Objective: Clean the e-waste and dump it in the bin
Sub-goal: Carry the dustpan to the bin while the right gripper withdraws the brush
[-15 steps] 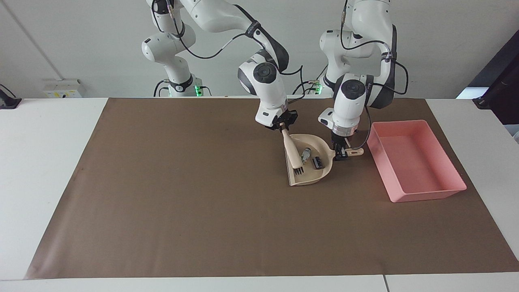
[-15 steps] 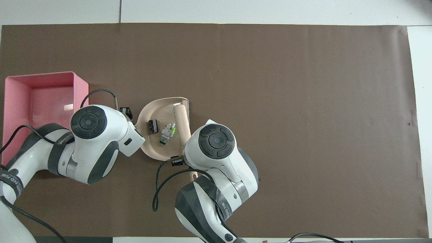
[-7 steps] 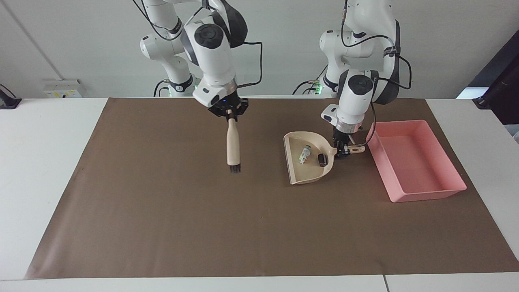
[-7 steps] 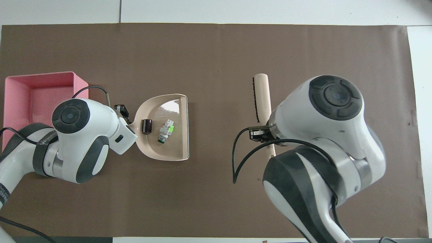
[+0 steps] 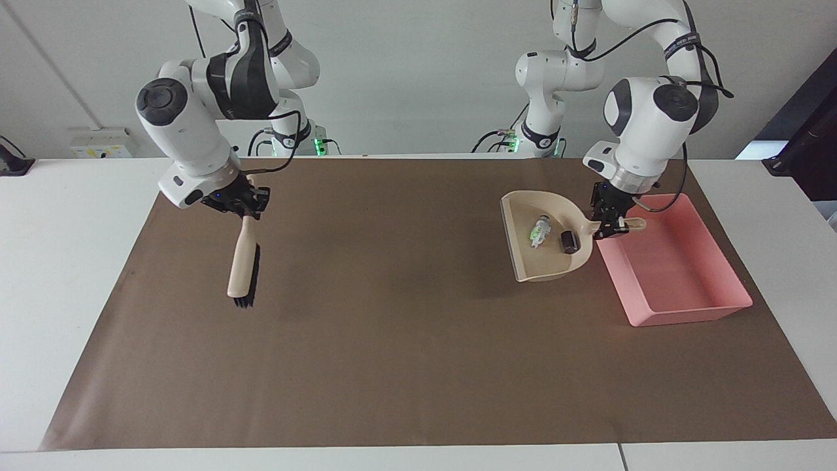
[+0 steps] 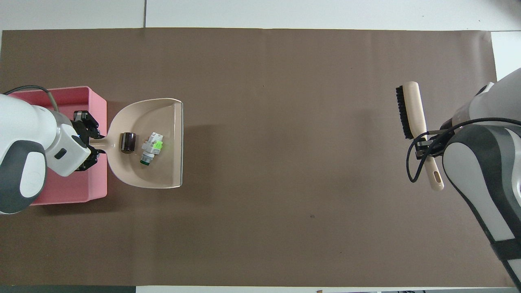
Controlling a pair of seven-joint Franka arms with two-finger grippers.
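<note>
My left gripper (image 5: 611,221) (image 6: 87,140) is shut on the handle of the beige dustpan (image 5: 539,267) (image 6: 163,122) and holds it lifted over the mat, right beside the pink bin (image 5: 673,268) (image 6: 98,101). The gripper itself is over the bin's edge. In the dustpan lie the e-waste bits: a white piece with a green patch (image 5: 539,231) (image 6: 151,147) and a small black block (image 5: 569,241) (image 6: 129,142). My right gripper (image 5: 243,204) (image 6: 427,144) is shut on the handle of a beige brush (image 5: 240,261) (image 6: 415,110), bristles hanging down, over the mat at the right arm's end.
A brown mat (image 5: 392,340) (image 6: 285,183) covers most of the white table (image 5: 65,261). The bin stands on the mat at the left arm's end. Nothing lies inside the bin where its floor shows.
My right gripper lifted the brush out of the dustpan and carried it to the right arm's end. My left gripper raised the dustpan with both bits and moved it toward the bin.
</note>
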